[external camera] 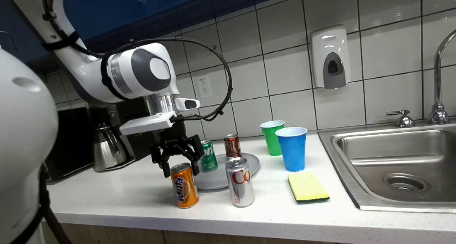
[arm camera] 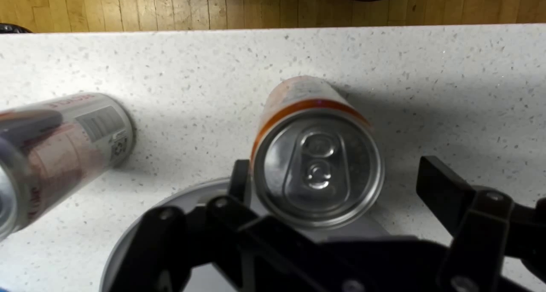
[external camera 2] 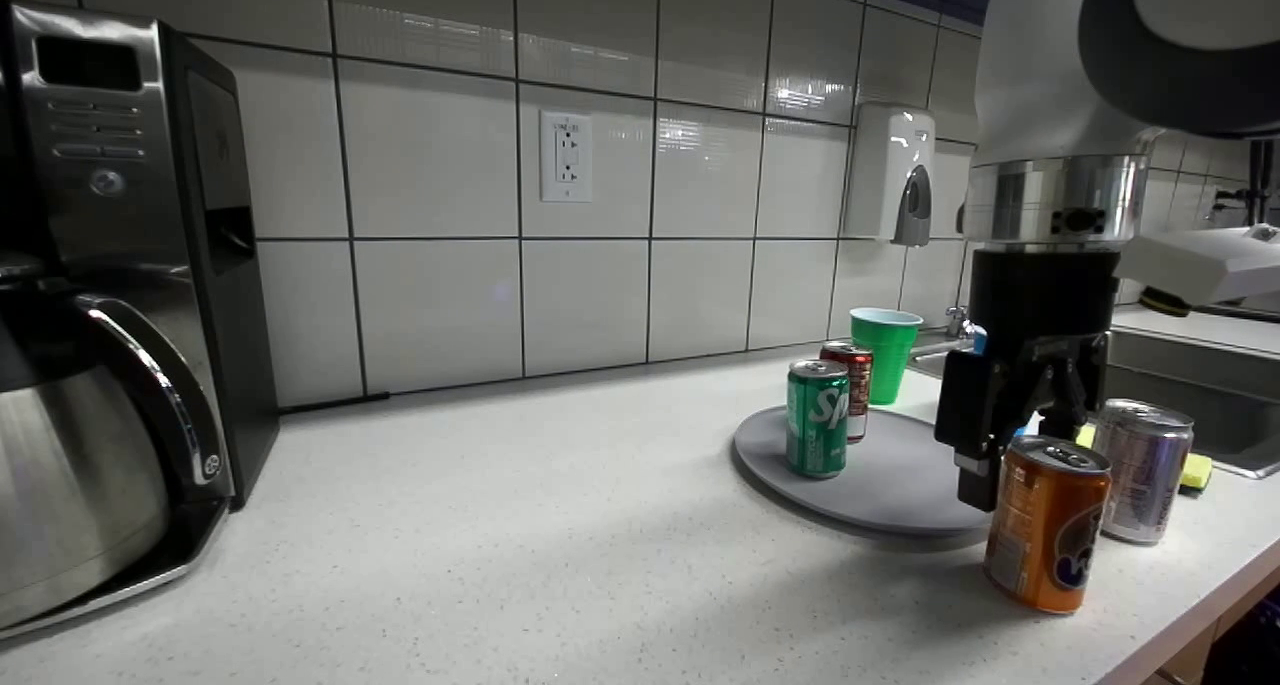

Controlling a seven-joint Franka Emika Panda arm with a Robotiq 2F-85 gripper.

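While near the claw (external camera: 181, 171), orange can (external camera: 185, 188) upright (long axis vertical).

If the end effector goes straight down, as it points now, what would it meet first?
Probably the Fanta can: in the wrist view it shows between the open fingers. Depth is unclear; they might pass beside it, down to the countertop.

Behind the pincer (external camera: 180, 171) rises a wall of pale tiles (external camera: 289, 105), on which some reflections of light (external camera 2: 683, 137) appear, and higher than the pincer blue cabinets (external camera: 107, 9) are hanging. Below the pincer there extends a white speckled countertop (external camera 2: 540, 505); past its edge, in the wrist view, one can see a wooden floor (arm camera: 256, 10).
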